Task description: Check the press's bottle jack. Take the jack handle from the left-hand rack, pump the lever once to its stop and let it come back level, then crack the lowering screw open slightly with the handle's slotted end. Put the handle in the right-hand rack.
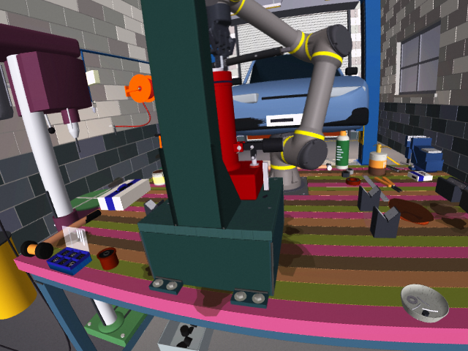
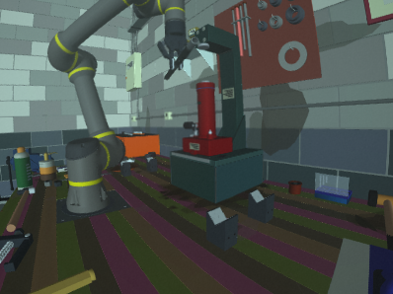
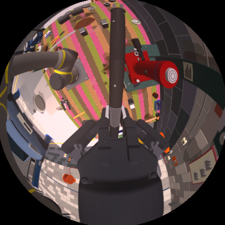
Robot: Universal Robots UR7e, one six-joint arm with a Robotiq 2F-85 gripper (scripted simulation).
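The dark jack handle [image 3: 116, 65] is clamped by its knurled end in my closed gripper [image 3: 115, 115], which hangs high above the red bottle jack [image 1: 223, 121] beside the green press frame [image 1: 189, 113]. In the side camera the handle [image 1: 257, 56] runs out level to the right of the gripper [image 1: 221, 53]. The jack's black pump lever [image 1: 261, 145] lies level at its base. A rack of two dark V-blocks [image 1: 383, 221] stands on the bench to the right; another pair [image 2: 222, 229] sits on the press's other side.
Behind the press a blue car [image 1: 302, 98] sits on a lift with a blue post [image 1: 372, 75]. A drill press [image 1: 41, 113] stands at the bench's left end. Bottles [image 1: 342, 151], a vise [image 1: 423, 153], a metal bowl [image 1: 423, 302] and small parts lie scattered.
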